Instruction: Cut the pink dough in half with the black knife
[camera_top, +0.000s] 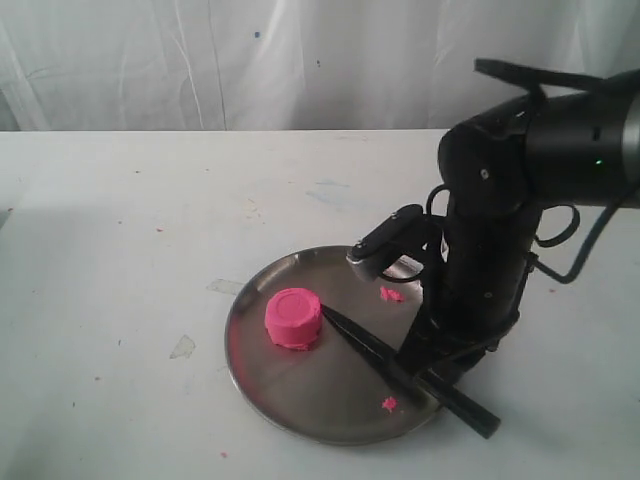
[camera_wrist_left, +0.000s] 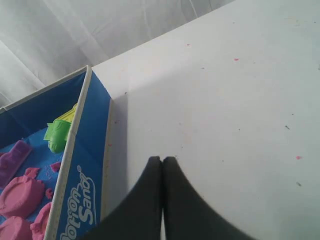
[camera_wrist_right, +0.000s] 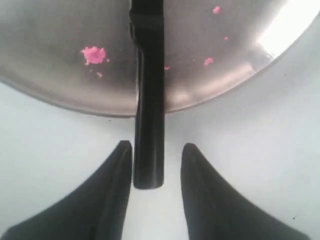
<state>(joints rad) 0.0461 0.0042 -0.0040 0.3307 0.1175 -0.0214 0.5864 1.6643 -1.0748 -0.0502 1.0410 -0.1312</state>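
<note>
Here we start with the broad white table (camera_top: 120, 250), which carries everything and lies bare under the left fingers. The bulky black right arm (camera_top: 490, 260) bends down over the near edge of the round stainless-steel plate (camera_top: 300, 390), still too high, we judge, to take a tool lying flat. In the left wrist view a blue cardboard box of moulded sand shapes (camera_wrist_left: 85, 150) sits off to one side of the left gripper (camera_wrist_left: 162, 160), whose two fingers are pressed together with nothing between them, parked well away from the work. The long slim black knife (camera_top: 370, 345) rests slanted across the plate's rim, its blade on the steel and its handle reaching out over the table. That overhang is what gives the fingers room to come round it. The right gripper (camera_wrist_right: 156, 147) is still above the handle's end: its fingers (camera_wrist_right: 117, 170) stand apart, neither yet down beside the handle, so we read the knife as unclamped. The bright pink dough puck (camera_top: 293, 318), whole and uncut with a ringed top, stands on the plate beyond the knife's tip, well ahead of the right fingers along the line of the blade. We judge the cut has not begun. Small pink crumbs (camera_top: 390, 294) are scattered on the steel ahead of the right fingers, one nearer them by the rim (camera_top: 388, 403); they look harmless to the grasp.
</note>
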